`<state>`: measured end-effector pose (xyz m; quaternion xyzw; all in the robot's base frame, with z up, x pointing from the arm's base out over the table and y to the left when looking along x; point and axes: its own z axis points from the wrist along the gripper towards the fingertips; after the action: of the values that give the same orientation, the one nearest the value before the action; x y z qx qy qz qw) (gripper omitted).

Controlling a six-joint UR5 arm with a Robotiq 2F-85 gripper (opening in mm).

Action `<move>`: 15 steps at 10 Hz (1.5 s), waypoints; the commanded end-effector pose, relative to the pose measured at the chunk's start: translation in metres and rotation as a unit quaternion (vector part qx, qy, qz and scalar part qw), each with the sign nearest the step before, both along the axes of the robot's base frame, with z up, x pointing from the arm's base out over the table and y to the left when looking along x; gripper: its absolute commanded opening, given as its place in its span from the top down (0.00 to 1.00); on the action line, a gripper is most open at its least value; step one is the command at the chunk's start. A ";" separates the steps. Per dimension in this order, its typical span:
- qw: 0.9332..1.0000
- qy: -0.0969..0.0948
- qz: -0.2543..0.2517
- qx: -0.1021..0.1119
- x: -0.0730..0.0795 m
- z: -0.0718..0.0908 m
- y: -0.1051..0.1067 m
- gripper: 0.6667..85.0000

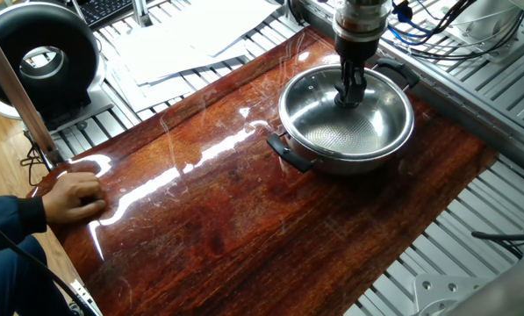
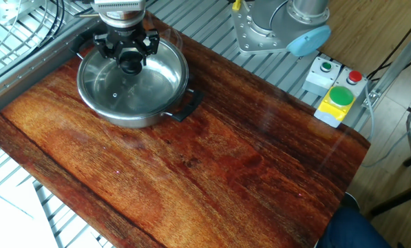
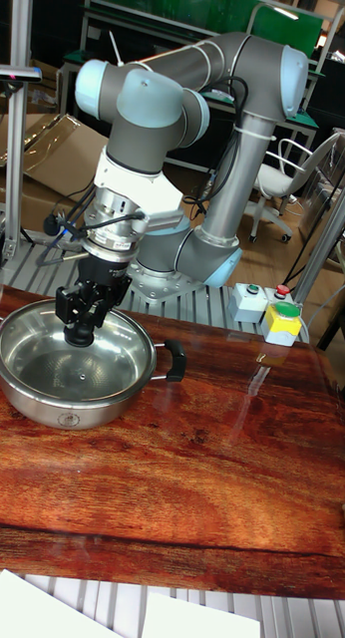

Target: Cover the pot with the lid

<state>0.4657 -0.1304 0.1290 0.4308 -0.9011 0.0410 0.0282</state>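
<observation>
We found the lid seated on the pot; covering looked done. The claw sat open around the lid's knob, so we judged withdrawal remained.

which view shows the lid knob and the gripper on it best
The tall fixed view: side-on, the gripper is open around the black knob of the lid sitting on the pot. The other fixed view looks down on the gripper, with the knob still showing below the fingers. One fixed view shows only narrow fingers over the centre.
</observation>
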 end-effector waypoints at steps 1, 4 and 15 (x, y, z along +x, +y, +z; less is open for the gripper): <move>1.000 0.013 0.016 0.004 -0.004 0.001 -0.002 0.30; 0.999 0.036 0.014 0.014 -0.014 0.001 0.004 0.20; 0.995 0.099 -0.011 0.002 -0.006 0.034 0.023 0.14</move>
<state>0.4527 -0.1190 0.1572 0.4330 -0.8940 0.0042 0.1152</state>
